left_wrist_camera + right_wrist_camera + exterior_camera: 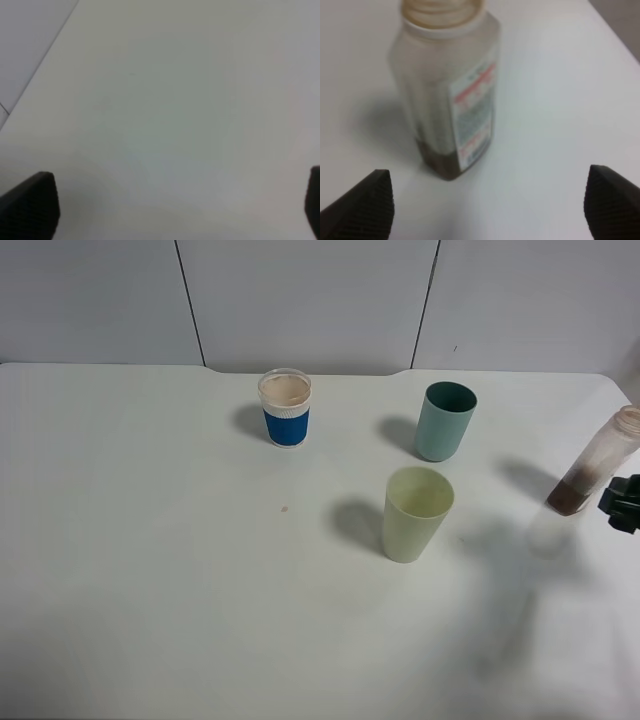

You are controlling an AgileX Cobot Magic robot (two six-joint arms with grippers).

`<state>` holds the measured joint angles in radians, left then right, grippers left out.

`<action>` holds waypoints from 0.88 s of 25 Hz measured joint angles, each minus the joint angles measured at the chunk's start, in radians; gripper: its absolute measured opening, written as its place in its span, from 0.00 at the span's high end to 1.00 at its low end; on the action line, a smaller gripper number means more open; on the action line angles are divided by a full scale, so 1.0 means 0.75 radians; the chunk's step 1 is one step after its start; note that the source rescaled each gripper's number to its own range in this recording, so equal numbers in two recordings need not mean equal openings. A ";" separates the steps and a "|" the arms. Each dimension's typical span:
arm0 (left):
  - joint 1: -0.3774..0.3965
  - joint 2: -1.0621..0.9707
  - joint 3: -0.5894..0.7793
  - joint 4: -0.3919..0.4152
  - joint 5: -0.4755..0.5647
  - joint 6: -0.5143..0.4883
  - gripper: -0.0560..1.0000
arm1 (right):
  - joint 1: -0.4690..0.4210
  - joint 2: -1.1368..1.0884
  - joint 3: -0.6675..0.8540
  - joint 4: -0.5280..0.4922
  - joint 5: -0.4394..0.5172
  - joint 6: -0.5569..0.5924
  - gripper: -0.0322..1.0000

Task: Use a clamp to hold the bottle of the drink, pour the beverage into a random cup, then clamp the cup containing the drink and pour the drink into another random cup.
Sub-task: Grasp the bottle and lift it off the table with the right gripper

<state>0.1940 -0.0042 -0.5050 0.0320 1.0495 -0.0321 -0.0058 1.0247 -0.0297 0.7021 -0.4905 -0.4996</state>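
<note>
Standing upright near the right edge of the white table (150, 540), the clear squarish plastic bottle with pink-red label (447, 95) lies straight ahead of the right gripper (490, 200), a little beyond its tips; its long axis seems vertical, with some brown liquid at the bottom; the jaws are partly spread and hold nothing; the left gripper (179, 200), also spread, hovers over the table elsewhere; I judge the right arm nearer for the grasp.
</note>
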 joint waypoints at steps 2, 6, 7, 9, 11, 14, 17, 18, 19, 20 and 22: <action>0.000 0.000 0.000 0.000 0.000 0.000 0.00 | 0.000 0.000 0.018 0.014 -0.059 0.000 0.38; 0.000 0.000 0.000 0.000 0.000 0.000 0.00 | 0.000 0.000 0.024 0.022 -0.133 0.010 0.38; 0.000 0.000 0.000 0.000 0.000 0.000 0.00 | 0.000 0.000 0.026 0.022 -0.137 0.010 0.38; 0.000 0.000 0.000 0.000 0.000 0.000 0.00 | 0.000 0.007 0.026 0.022 -0.166 0.010 0.38; 0.000 0.000 0.000 0.000 0.000 0.000 0.00 | 0.000 0.051 0.026 0.015 -0.202 0.029 0.38; 0.000 0.000 0.000 0.000 0.000 0.000 0.00 | 0.000 0.192 0.025 -0.046 -0.269 0.104 0.38; 0.000 0.000 0.000 0.000 0.000 0.000 0.00 | 0.004 0.387 0.024 -0.160 -0.396 0.230 0.38; 0.000 0.000 0.000 0.000 0.000 0.000 0.00 | 0.016 0.459 0.022 -0.197 -0.451 0.282 0.38; 0.000 0.000 0.000 0.000 0.000 0.000 0.00 | 0.034 0.521 0.022 -0.222 -0.507 0.327 0.38; 0.000 0.000 0.000 0.000 0.000 0.000 0.00 | 0.052 0.595 0.022 -0.248 -0.566 0.359 0.38; 0.000 0.000 0.000 0.000 0.000 0.000 0.00 | 0.106 0.733 0.024 -0.270 -0.689 0.412 0.38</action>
<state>0.1940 -0.0042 -0.5050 0.0320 1.0495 -0.0321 0.0739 1.5747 -0.0120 0.4999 -1.0076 -0.1908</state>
